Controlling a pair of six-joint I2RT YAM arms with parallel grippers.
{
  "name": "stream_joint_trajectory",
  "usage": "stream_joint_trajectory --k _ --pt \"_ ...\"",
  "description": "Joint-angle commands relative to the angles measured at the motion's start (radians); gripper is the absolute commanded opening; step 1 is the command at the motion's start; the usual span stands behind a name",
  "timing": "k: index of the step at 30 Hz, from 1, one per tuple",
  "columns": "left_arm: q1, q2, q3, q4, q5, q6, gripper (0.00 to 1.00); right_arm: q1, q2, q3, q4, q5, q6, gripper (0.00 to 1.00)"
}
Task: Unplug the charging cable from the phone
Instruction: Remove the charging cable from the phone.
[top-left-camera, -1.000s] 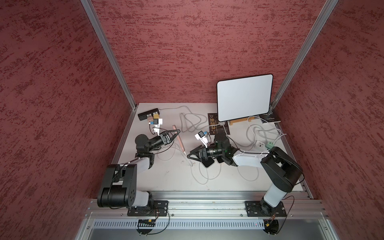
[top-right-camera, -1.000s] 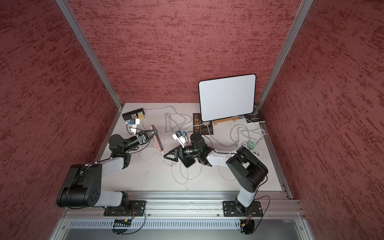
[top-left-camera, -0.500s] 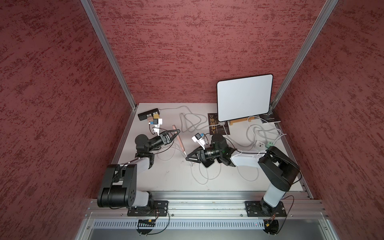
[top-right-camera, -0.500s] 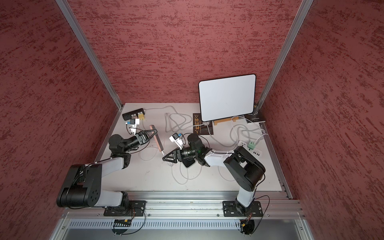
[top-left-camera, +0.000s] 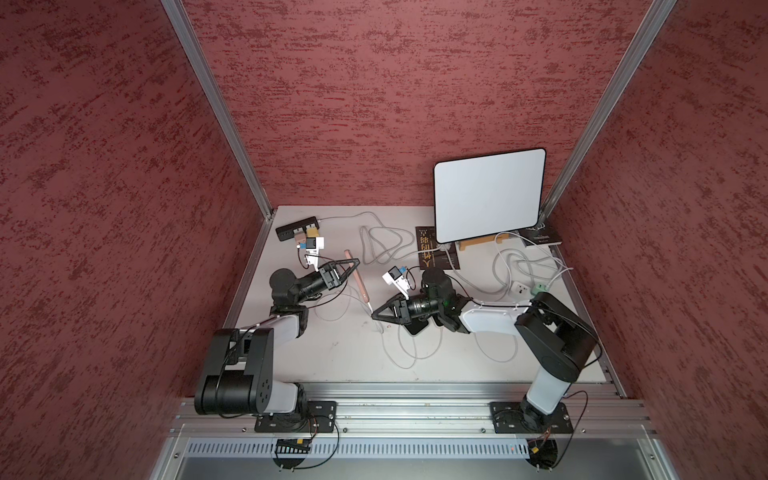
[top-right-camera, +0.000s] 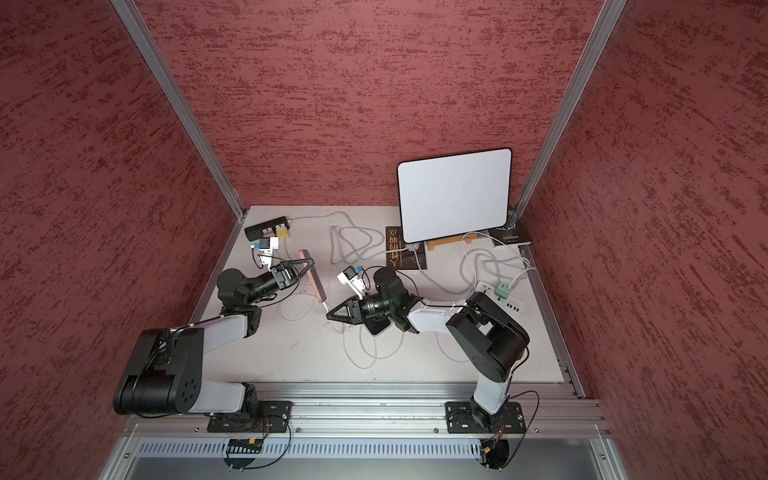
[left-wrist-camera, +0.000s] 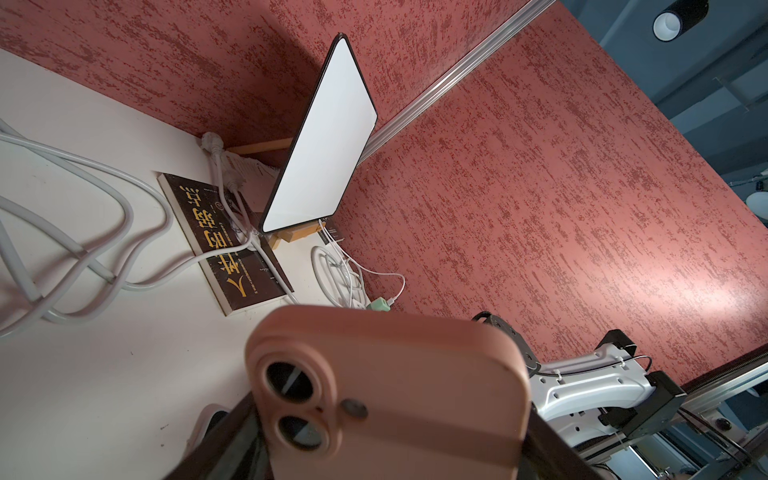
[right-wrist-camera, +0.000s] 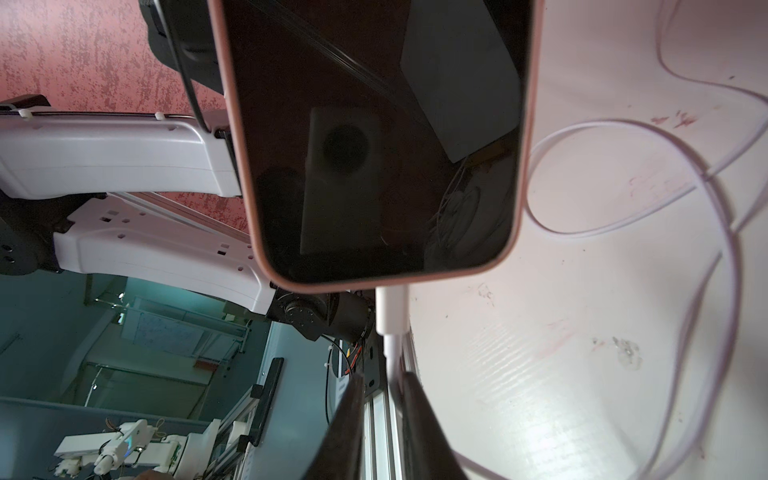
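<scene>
1. Charging cable (right-wrist-camera: 390, 309): white; plug seated in the bottom edge of the phone (right-wrist-camera: 374, 145); the lead passes between the fingers of the right hand (right-wrist-camera: 385, 374), then lies in loose loops on the surface (top-left-camera: 332, 357)
2. Phone: pink case, dark screen; turned edge-on in both top views, between the two arms, left of centre
3. Left hand (top-left-camera: 353, 266): clamped tight across the phone, a finger on each long edge, the camera end standing out past them
4. Right hand: at the plug end; jaws drawn narrow on either side of the lead, just behind the plug; whether they pinch it cannot be told
5. Book (top-left-camera: 428, 249): dark cover, gold lettering, flat, a thicker grey cable across it
6. White panel (top-left-camera: 488, 195): propped on a wooden stand in the far right corner
7. Power strip (top-left-camera: 519, 286): white, near the right edge
8. Black hub (top-left-camera: 297, 226): far left corner
</scene>
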Motion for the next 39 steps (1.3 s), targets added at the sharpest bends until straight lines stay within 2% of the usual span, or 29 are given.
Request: stream_joint_trajectory --k 1,9,17,32,35,37,39 --pt "0.006 -0.029 0.002 0.023 -0.013 0.004 0.18 0.011 0.002 0.033 0.003 0.004 -0.027 0.14" --pt "0.007 -0.033 0.005 0.022 -0.018 0.001 0.18 0.014 -0.016 0.039 -0.058 0.030 -0.076 0.00" --pt "0.007 -0.038 0.006 0.016 -0.021 0.002 0.18 0.016 -0.045 0.028 -0.120 0.046 -0.136 0.00" --pt "0.020 -0.063 0.010 0.006 -0.043 -0.005 0.19 0.027 -0.029 0.022 -0.139 0.036 -0.139 0.00" --pt "0.019 -0.065 0.004 0.010 -0.042 -0.008 0.19 0.028 -0.027 0.040 -0.169 0.045 -0.139 0.08" --pt "0.020 -0.066 0.002 0.012 -0.038 -0.007 0.19 0.028 -0.030 0.050 -0.183 0.049 -0.138 0.21" --pt "0.018 -0.065 0.000 0.013 -0.034 -0.006 0.19 0.026 -0.035 0.055 -0.185 0.046 -0.133 0.38"
